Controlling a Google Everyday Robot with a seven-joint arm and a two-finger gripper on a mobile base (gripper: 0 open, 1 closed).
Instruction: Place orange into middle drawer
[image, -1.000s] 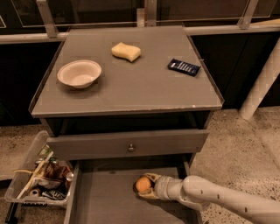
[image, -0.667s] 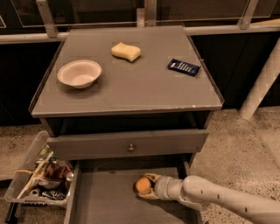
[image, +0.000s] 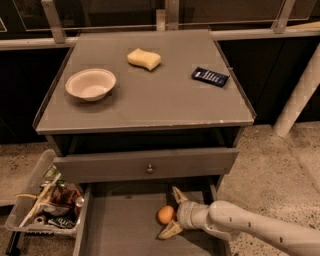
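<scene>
The orange (image: 165, 215) rests on the floor of the open middle drawer (image: 120, 225), right of its centre. My gripper (image: 168, 213) reaches in from the right on a white arm (image: 240, 225). It is open, with one finger behind the orange and one in front, spread wider than the fruit.
The drawer above, with a round metal knob (image: 149, 169), stands slightly pulled out over the open drawer's back. On the cabinet top lie a white bowl (image: 90, 84), a yellow sponge (image: 144, 58) and a dark blue packet (image: 210, 76). A clear bin of snacks (image: 45, 205) stands on the floor at left.
The fingers have spread apart from around the orange, which now lies free on the drawer floor. The arm has stayed in about the same place.
</scene>
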